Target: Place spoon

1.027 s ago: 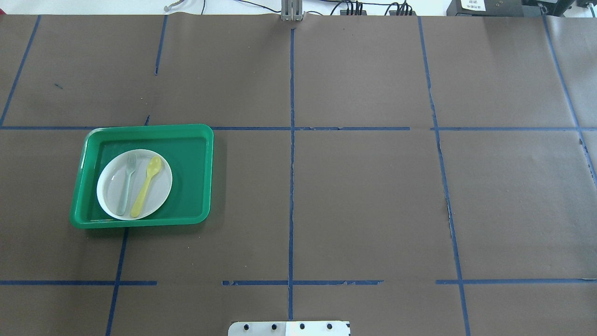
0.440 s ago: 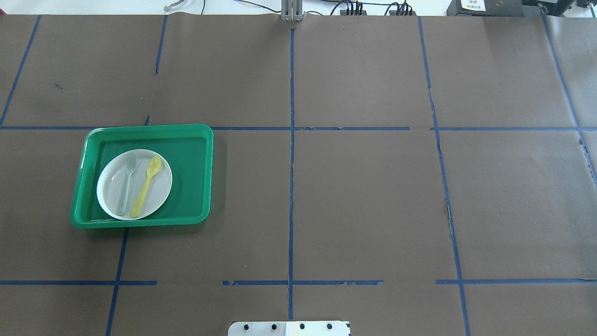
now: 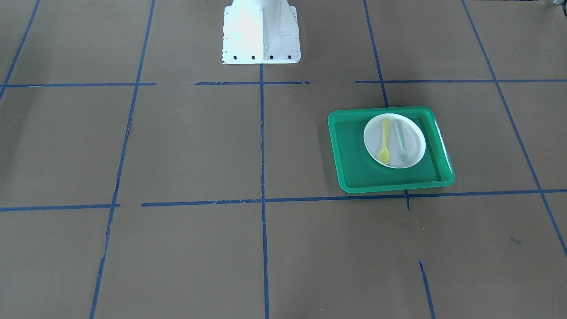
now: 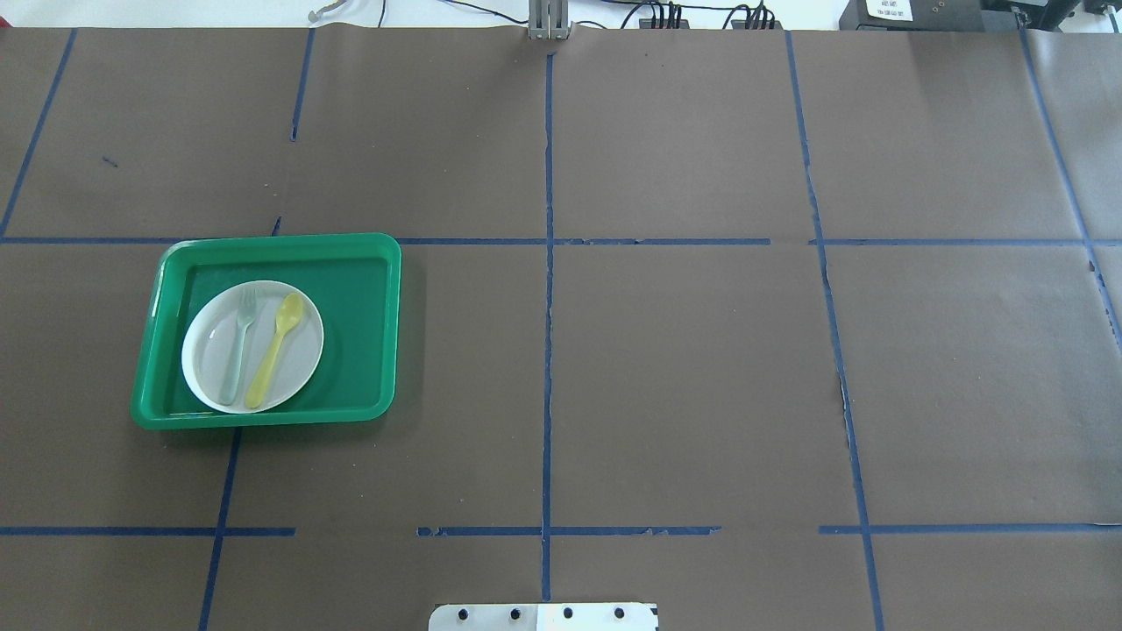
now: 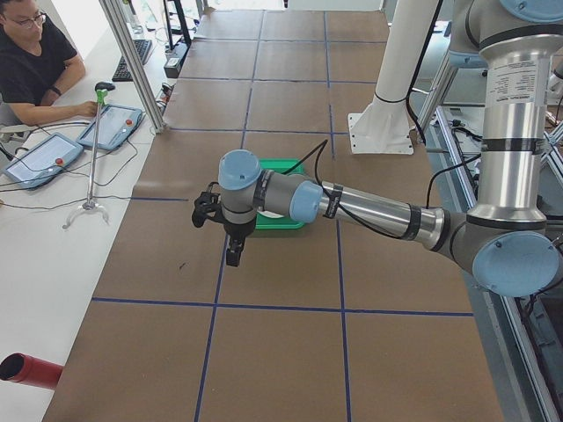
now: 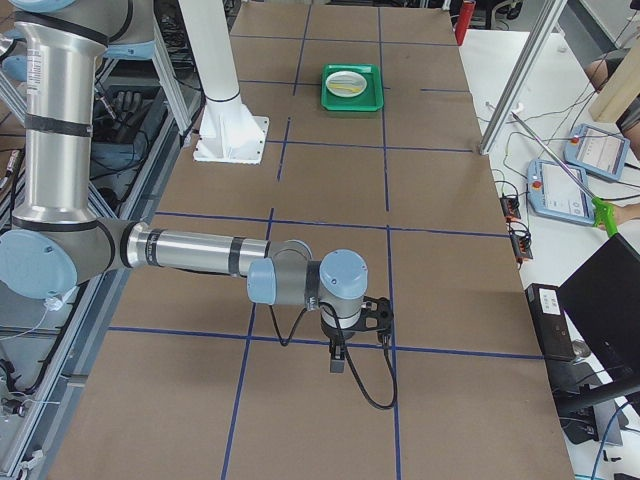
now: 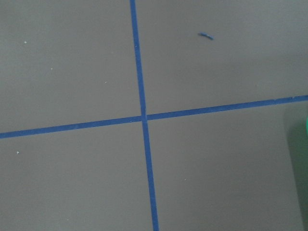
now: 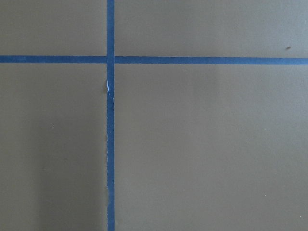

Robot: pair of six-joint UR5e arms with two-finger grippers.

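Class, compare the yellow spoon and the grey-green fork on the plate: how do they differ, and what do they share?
The spoon is yellow, the fork pale grey-green. The spoon ends in an oval bowl, the fork in tines. The spoon slants more than the fork. Both lie side by side on the white plate in the green tray, heads away from the robot.

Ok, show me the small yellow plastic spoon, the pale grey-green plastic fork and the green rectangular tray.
yellow plastic spoon (image 4: 272, 355), overhead view, mid-handle.
grey-green plastic fork (image 4: 237, 350), overhead view, handle.
green tray (image 4: 355, 298), overhead view, bare floor.

No visible change since earlier.
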